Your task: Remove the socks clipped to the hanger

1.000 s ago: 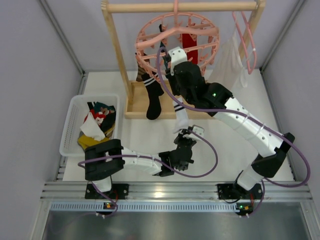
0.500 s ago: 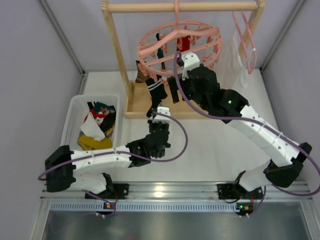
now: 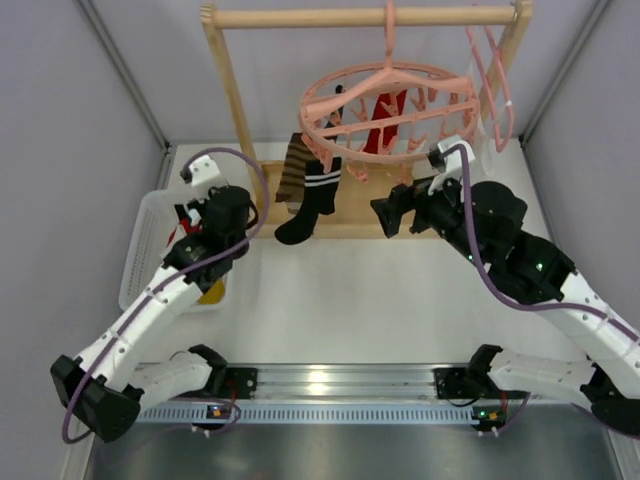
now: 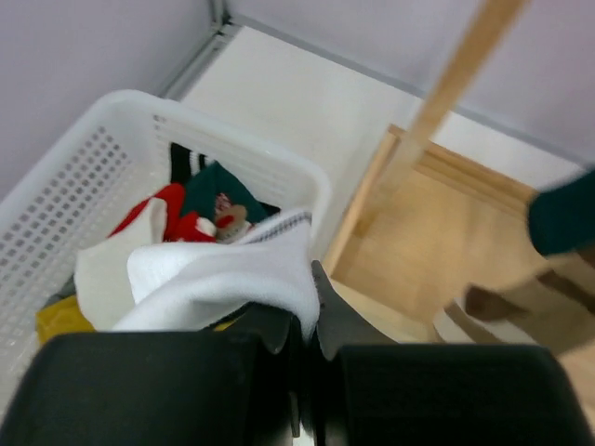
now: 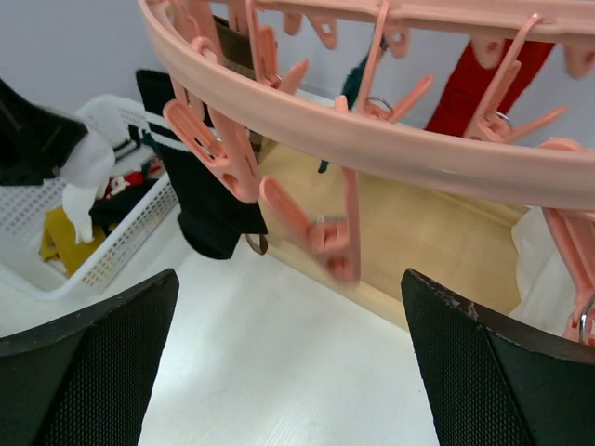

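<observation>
- While the left gripper pinches a white sock tight between its fingers above the basket at the left, the step in hand looks like the drop-off: one sock is off and about to join the pile.
- The next move, as I judge it, calls for the fingers to part over the basket's middle so the sock falls inside and does not drape over the rim.
- The right gripper is spread wide and holds nothing; it sits just below the near rim of the hanger, facing its clips.
- The hanger is a round pink plastic ring with crossbars, hooked on the top bar of the wooden rack at the far side.
- More socks hang clipped to it: a black sock with white stripes on the left, a red sock near the middle, and a dark teal sock.
- The socks are soft, limp knit; the clips are small, stiff and springy, so each sock likely needs a firm downward pull.
- The basket is white, perforated plastic.
</observation>
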`<state>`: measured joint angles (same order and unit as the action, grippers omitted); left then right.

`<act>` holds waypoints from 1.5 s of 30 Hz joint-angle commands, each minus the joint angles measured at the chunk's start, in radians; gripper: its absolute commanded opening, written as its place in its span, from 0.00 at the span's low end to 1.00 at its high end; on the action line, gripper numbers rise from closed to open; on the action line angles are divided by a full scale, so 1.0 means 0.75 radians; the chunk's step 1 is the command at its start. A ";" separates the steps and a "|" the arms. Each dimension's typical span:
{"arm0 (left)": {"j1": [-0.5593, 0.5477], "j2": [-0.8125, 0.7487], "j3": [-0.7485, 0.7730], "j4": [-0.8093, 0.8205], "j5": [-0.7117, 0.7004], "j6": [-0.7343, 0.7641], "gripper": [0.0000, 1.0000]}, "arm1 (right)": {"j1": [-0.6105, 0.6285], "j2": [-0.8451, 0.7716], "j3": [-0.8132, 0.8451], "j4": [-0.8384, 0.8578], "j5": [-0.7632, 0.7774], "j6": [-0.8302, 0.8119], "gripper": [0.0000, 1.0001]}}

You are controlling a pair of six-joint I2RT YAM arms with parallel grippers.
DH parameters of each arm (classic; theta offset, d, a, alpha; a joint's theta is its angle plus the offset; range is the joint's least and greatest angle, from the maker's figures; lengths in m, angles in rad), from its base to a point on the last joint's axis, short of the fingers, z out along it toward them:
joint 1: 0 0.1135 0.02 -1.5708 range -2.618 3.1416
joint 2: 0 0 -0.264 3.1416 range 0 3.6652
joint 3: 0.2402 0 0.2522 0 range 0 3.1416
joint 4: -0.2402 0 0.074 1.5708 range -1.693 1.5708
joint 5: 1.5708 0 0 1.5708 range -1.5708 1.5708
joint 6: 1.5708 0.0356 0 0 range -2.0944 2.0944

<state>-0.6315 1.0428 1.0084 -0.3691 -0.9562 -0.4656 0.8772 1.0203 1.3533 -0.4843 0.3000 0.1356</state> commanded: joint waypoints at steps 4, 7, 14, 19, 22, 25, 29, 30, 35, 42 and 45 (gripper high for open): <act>0.448 0.080 0.242 -0.197 0.354 -0.073 0.00 | -0.008 -0.194 -0.150 -0.003 -0.007 0.095 0.99; 0.653 0.168 0.281 -0.203 0.457 -0.073 0.00 | -0.008 -0.233 -0.178 -0.009 -0.007 0.099 0.99; 0.766 0.319 0.269 -0.199 0.541 -0.138 0.00 | -0.010 -0.183 -0.156 -0.021 0.023 0.046 0.99; 0.811 0.364 0.263 -0.201 0.561 -0.169 0.00 | -0.010 -0.078 -0.043 -0.048 -0.013 0.007 0.99; 0.876 0.371 0.226 -0.199 0.604 -0.199 0.00 | -0.010 -0.072 -0.007 -0.050 -0.077 0.005 1.00; 0.950 0.381 0.181 -0.197 0.639 -0.242 0.05 | -0.010 -0.096 0.012 -0.058 -0.124 -0.001 0.99; 0.991 0.407 0.157 -0.195 0.663 -0.277 0.05 | -0.012 -0.084 0.020 -0.074 -0.071 -0.025 1.00; 0.995 0.414 0.149 -0.193 0.667 -0.285 0.05 | -0.016 -0.074 0.018 -0.072 -0.053 -0.035 1.00; 1.008 0.485 0.140 -0.193 0.704 -0.304 0.20 | -0.036 -0.035 -0.009 -0.007 -0.156 -0.107 0.99; 1.012 0.436 0.118 -0.195 0.684 -0.316 0.98 | -0.041 -0.070 0.002 0.010 -0.351 -0.209 0.99; 1.012 0.406 0.128 -0.195 0.737 -0.292 0.98 | -0.043 -0.100 0.000 0.008 -0.361 -0.211 1.00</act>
<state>0.1200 1.4040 1.0935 -0.5312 -0.4339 -0.6926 0.8612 0.9871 1.3243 -0.5026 0.0875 0.0162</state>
